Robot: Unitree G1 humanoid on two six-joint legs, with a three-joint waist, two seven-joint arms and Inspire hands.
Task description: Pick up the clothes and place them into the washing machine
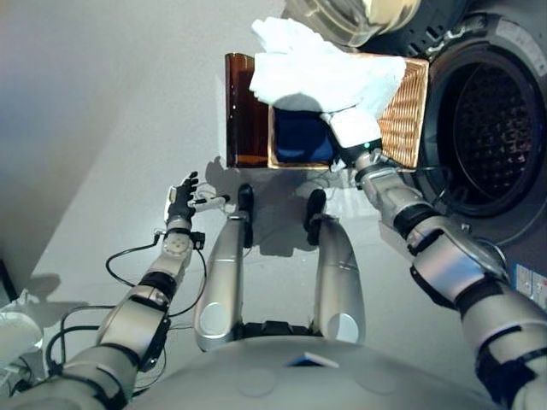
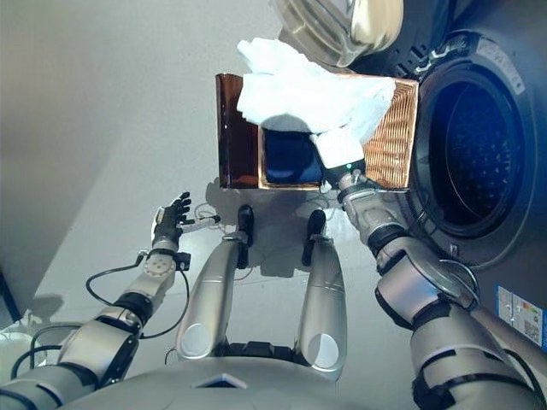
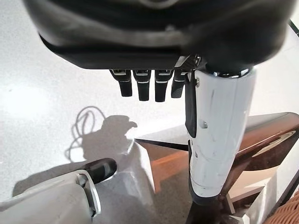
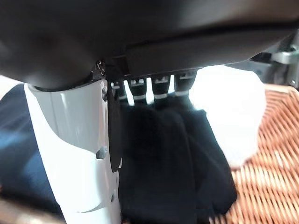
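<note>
A white cloth [image 1: 316, 73] lies bunched across the back of the wicker basket, beyond my right hand [image 4: 74, 149]. The hand's fingers [image 4: 161, 88] are open, and they are hidden in the eye views. A dark blue garment [image 1: 301, 137] lies inside the basket under the hand. The washing machine's round drum opening [image 1: 491, 137] gapes just right of the basket, with its glass door [image 1: 350, 17] swung open above. My left hand [image 1: 181, 198] hovers open over the floor at the left, holding nothing.
A dark brown wooden stand [image 1: 241, 111] adjoins the basket's left side. Pale grey floor [image 1: 102, 102] spreads to the left. A white object [image 1: 13, 329] sits at the lower left edge.
</note>
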